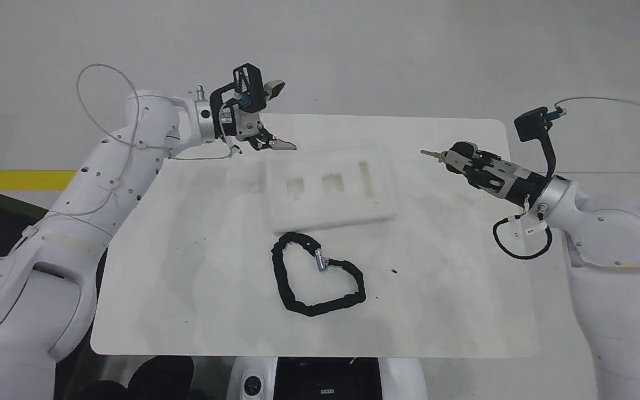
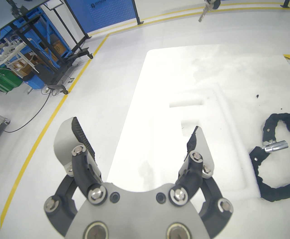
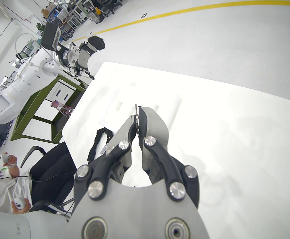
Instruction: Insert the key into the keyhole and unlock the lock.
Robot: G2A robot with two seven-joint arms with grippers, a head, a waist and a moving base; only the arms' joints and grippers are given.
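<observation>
A black fabric-covered chain lock (image 1: 315, 275) lies looped in the middle of the white table, its silver metal cylinder (image 1: 321, 262) (image 2: 275, 145) on the loop's upper side. My right gripper (image 1: 455, 160) (image 3: 137, 117) hovers above the table's right part, shut on a thin metal key (image 1: 434, 155) (image 3: 136, 111) whose blade points toward the table's middle. My left gripper (image 1: 272, 140) (image 2: 136, 133) is open and holds nothing, above the back of the table just left of its middle, well away from the lock. The key (image 2: 203, 14) also shows far off in the left wrist view.
A white foam tray (image 1: 333, 187) with three rectangular cut-outs lies behind the lock. The table edge (image 1: 110, 300) runs along the left. A small dark speck (image 1: 396, 270) lies right of the lock. Open tabletop (image 1: 450, 290) stretches at the front right.
</observation>
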